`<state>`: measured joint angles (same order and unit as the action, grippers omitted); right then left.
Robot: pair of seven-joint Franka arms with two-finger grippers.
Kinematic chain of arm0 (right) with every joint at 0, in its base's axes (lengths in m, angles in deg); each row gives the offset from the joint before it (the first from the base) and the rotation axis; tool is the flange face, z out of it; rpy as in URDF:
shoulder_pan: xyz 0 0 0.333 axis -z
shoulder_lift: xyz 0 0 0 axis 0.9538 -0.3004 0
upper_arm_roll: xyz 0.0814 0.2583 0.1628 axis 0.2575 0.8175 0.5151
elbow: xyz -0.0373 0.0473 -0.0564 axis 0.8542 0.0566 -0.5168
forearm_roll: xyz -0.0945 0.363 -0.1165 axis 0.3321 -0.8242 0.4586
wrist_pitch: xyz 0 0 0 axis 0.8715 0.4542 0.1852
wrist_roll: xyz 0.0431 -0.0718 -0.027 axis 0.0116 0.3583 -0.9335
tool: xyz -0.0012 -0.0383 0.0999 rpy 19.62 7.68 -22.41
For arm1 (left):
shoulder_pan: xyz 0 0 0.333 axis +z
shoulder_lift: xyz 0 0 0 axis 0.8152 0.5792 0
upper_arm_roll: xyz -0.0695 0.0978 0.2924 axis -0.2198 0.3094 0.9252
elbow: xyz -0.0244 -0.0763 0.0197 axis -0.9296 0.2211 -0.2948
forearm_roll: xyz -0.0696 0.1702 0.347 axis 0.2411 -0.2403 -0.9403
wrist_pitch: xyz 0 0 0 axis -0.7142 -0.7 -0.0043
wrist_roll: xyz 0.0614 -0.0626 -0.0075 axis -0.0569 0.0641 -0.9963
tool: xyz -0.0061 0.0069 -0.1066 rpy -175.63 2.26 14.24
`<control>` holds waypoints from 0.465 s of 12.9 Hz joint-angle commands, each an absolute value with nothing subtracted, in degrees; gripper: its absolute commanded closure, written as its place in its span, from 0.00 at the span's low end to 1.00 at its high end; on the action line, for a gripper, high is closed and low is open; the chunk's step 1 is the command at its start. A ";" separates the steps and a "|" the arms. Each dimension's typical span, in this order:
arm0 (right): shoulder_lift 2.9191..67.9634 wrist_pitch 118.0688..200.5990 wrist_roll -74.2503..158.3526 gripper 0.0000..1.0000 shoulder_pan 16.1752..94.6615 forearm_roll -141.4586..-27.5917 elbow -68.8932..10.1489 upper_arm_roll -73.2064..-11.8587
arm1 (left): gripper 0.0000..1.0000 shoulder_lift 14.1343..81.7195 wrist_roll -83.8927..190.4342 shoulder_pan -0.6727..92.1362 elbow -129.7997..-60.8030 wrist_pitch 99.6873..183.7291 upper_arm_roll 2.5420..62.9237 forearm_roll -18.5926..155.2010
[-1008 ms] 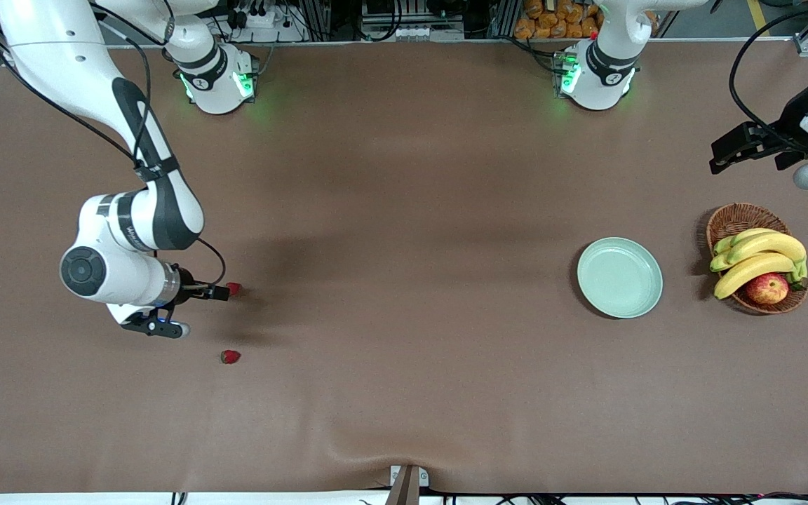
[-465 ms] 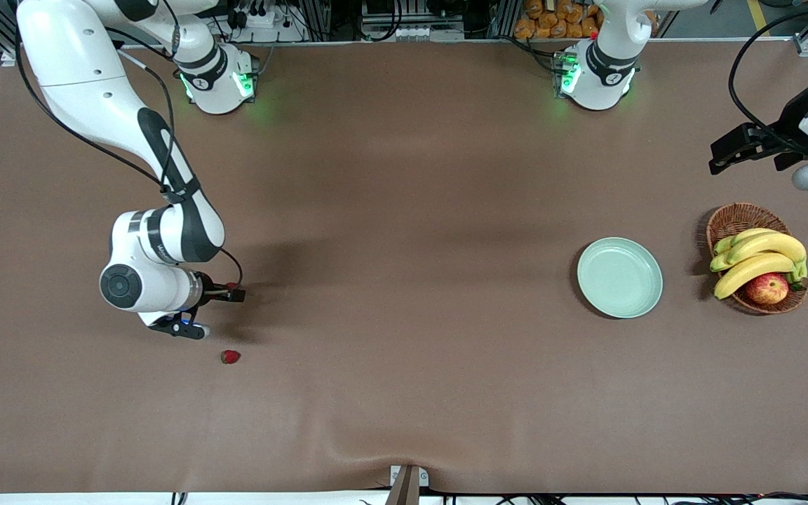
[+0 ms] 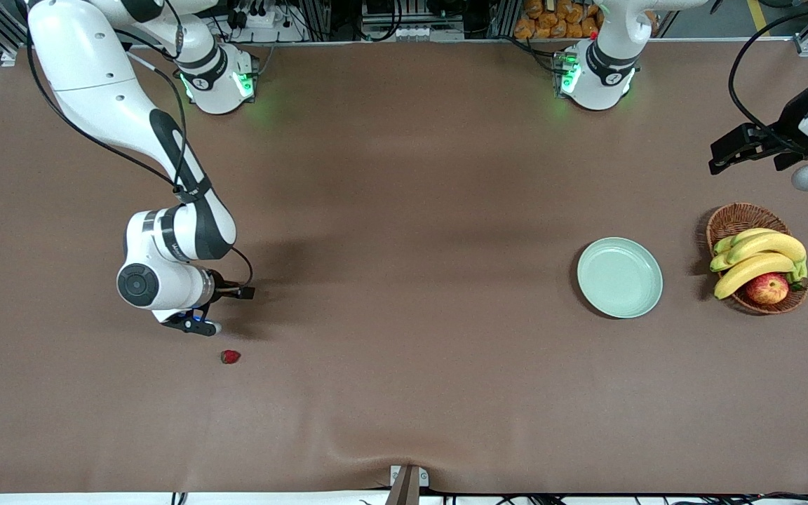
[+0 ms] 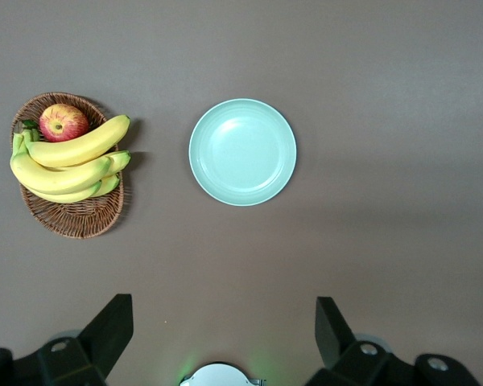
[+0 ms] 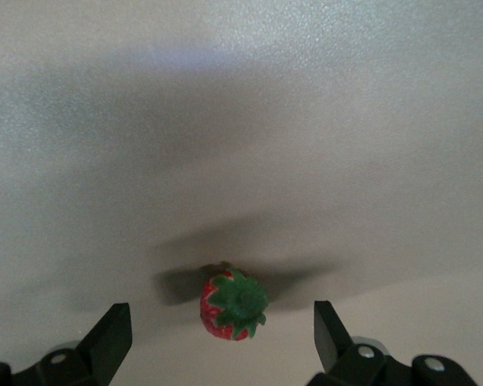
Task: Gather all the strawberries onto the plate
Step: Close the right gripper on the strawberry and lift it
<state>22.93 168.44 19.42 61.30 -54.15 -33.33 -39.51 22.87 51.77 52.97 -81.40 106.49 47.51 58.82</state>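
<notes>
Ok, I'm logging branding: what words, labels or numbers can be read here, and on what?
Right arm's wrist link: small grey lettering, too small to read.
Right arm's base and left arm's base: round marks, unreadable.
plate, basket, strawberry on the table: no text.
right gripper, over the other strawberry, and waiting left gripper, over the left arm's table end: no text.

We find no text, label, brand or number that we can read in these views. The right arm (image 3: 186, 242) carries a small marking on its dark wrist band, but we cannot make out its letters.
</notes>
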 commanded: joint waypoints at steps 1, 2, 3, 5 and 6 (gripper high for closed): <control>23.13 169.13 18.91 0.40 61.00 -55.33 -33.89 -39.81 | 0.00 23.10 53.04 53.11 -80.93 105.49 47.54 59.31; 23.13 169.05 18.91 0.77 61.00 -55.33 -33.89 -39.81 | 0.00 23.10 53.04 53.11 -81.10 105.49 47.63 59.31; 23.13 169.13 18.91 1.00 61.00 -55.33 -33.89 -39.81 | 0.00 23.01 53.04 53.11 -81.54 105.49 47.63 59.31; 23.05 169.31 18.91 1.00 61.44 -55.33 -33.80 -39.81 | 0.00 23.01 52.95 53.11 -81.72 105.49 47.63 59.31; 23.05 169.31 18.91 1.00 61.53 -55.33 -33.71 -39.81 | 0.00 23.10 52.95 53.11 -81.72 105.49 47.63 59.31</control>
<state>22.87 168.62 19.34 61.31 -54.16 -33.33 -39.73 23.01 51.78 52.97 -81.96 106.15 47.52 58.82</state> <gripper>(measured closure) 0.529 0.000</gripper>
